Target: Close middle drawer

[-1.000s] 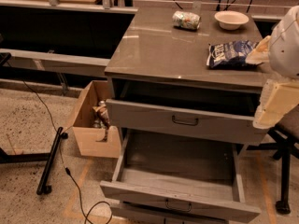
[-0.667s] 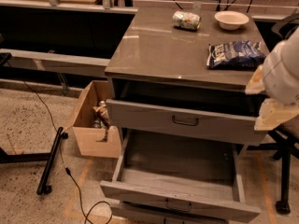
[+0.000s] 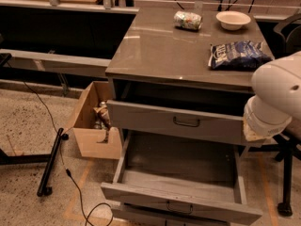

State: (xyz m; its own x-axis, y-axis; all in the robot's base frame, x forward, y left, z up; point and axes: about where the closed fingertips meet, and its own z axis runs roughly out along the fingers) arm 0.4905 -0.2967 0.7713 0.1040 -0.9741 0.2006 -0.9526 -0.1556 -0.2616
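Note:
The middle drawer (image 3: 181, 204) is pulled far out at the bottom of the grey cabinet. It has a low narrow face panel with a small dark bar handle (image 3: 179, 207), and its plain grey interior (image 3: 181, 166) is bare. Above it, the drawer with the taller face panel (image 3: 186, 121) is slightly open. My white arm (image 3: 277, 95) hangs at the right edge, level with the taller drawer's right end. The gripper shows at the arm's lower end.
On the cabinet top (image 3: 155, 46) lie a blue snack bag (image 3: 239, 54), a white bowl (image 3: 233, 19) and a can on its side (image 3: 187, 20). An open cardboard box (image 3: 94, 126) stands left of the cabinet. A black pole (image 3: 51, 161) and cable lie on the floor.
My arm has moved down along the cabinet's right side, from beside the snack bag to level with the taller drawer. Both drawers stand as before.

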